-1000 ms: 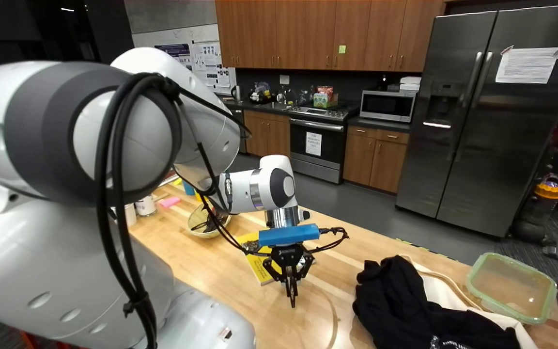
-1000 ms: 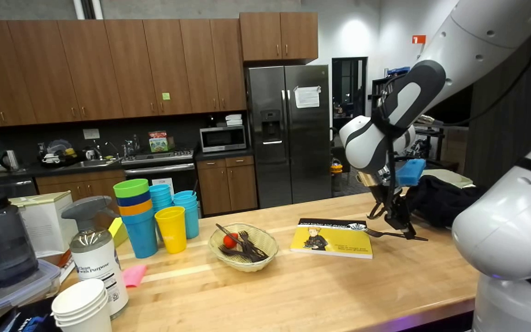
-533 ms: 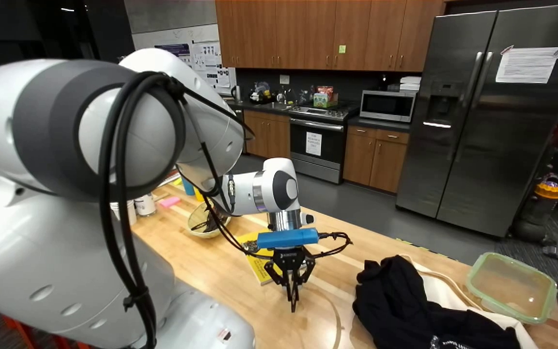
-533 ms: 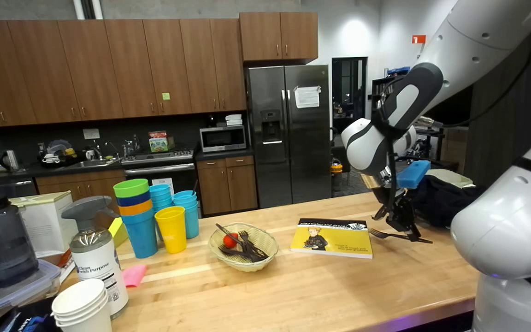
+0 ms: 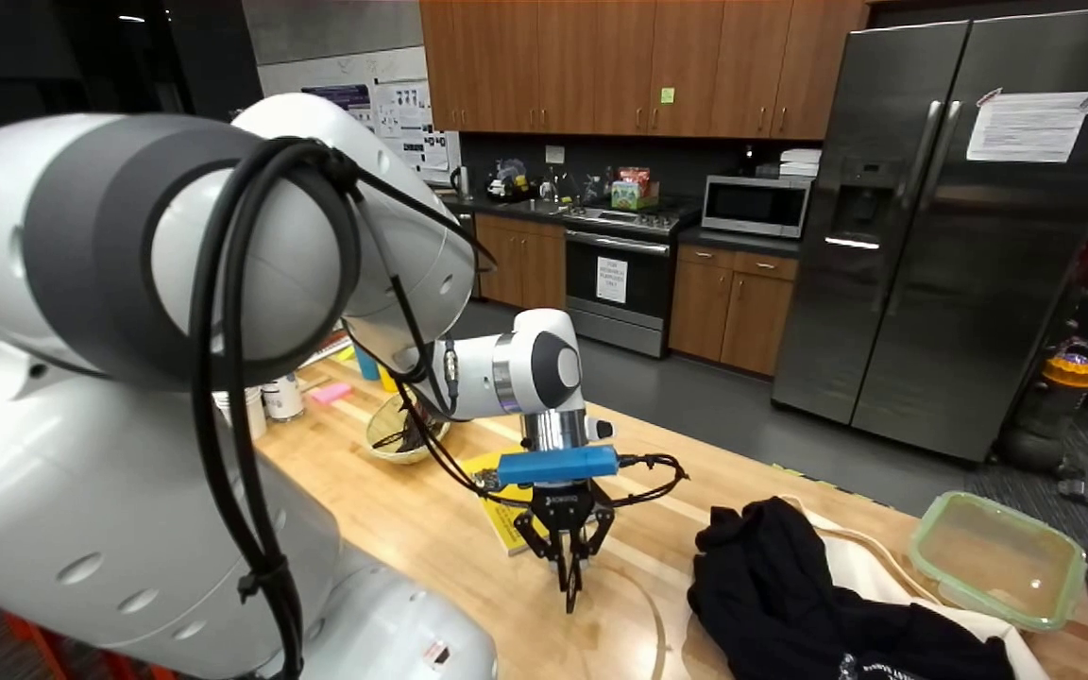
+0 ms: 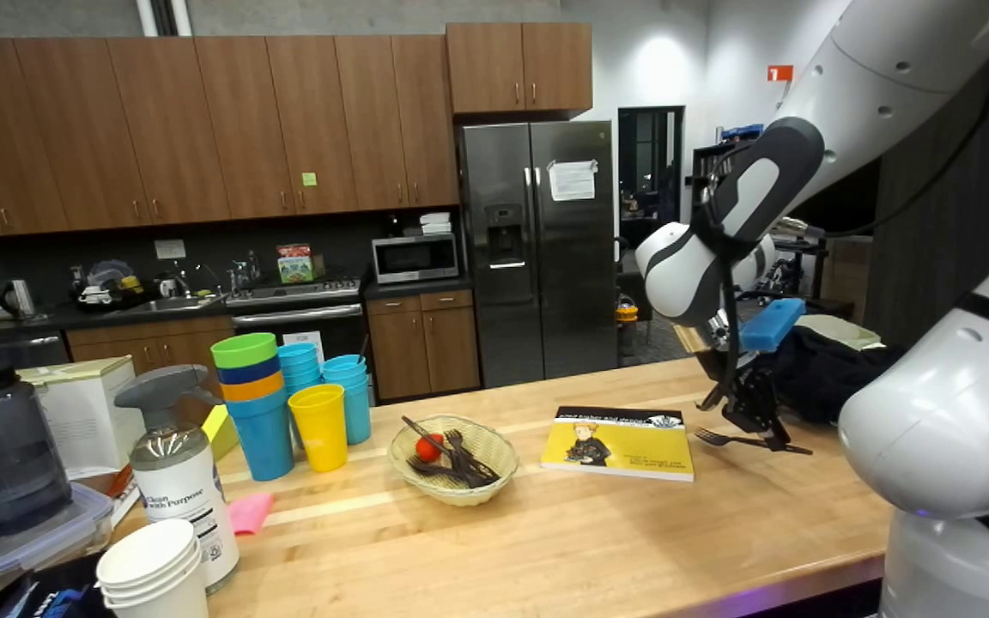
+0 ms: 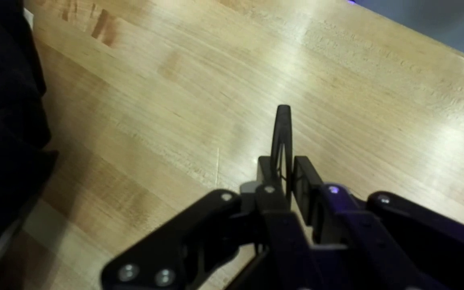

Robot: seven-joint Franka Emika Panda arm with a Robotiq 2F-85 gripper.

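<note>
Butcher-block tabletop (image 6: 546,549) lies beneath the gripper (image 6: 776,444), whose jaws pinch a dark fork (image 6: 742,441) by its handle (image 7: 283,125), presumably to leave the tines (image 6: 708,437) free. In an exterior view those tines point toward a yellow paperback (image 6: 619,442), near its edge; the wrist view (handle end only) hides them.

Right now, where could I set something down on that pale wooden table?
Bare table lies between the yellow paperback book, cream woven basket and robot-side edge. Crowded: around the stacked blue plastic cups, and where the black gripper holds a dark fork.
</note>
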